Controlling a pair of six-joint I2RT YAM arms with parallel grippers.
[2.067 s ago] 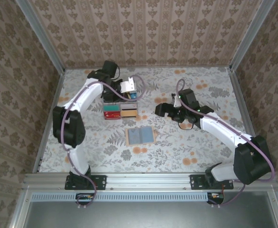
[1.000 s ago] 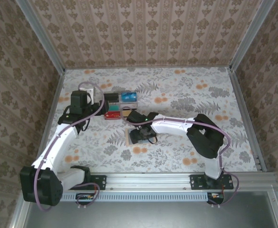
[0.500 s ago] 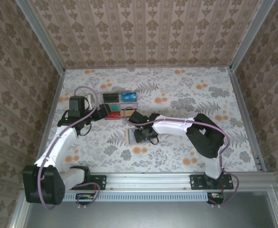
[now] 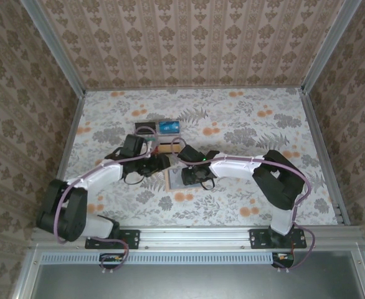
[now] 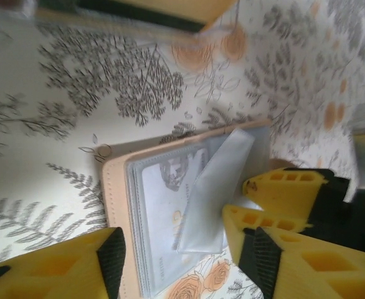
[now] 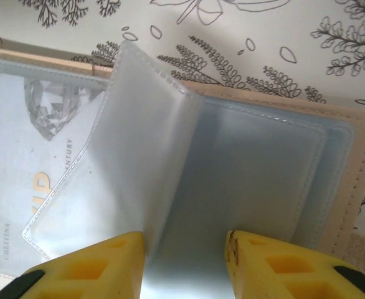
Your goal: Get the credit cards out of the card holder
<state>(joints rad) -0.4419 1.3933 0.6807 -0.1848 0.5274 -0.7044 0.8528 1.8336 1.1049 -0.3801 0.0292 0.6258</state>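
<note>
Two sets of jaws meet at the open card holder (image 5: 114,193), flat on the table (image 4: 251,124). Left gripper (image 5: 182,249): jaws apart, holder between them, grey card (image 6: 39,143) sleeved inside. Right gripper (image 6: 185,249): jaws apart around a lifted clear leaf (image 6: 132,156).

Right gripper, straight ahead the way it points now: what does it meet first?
The right gripper would most likely meet the lifted clear sleeve first, standing between its fingers, with the card holder flat beneath. Depth is unclear.
</note>
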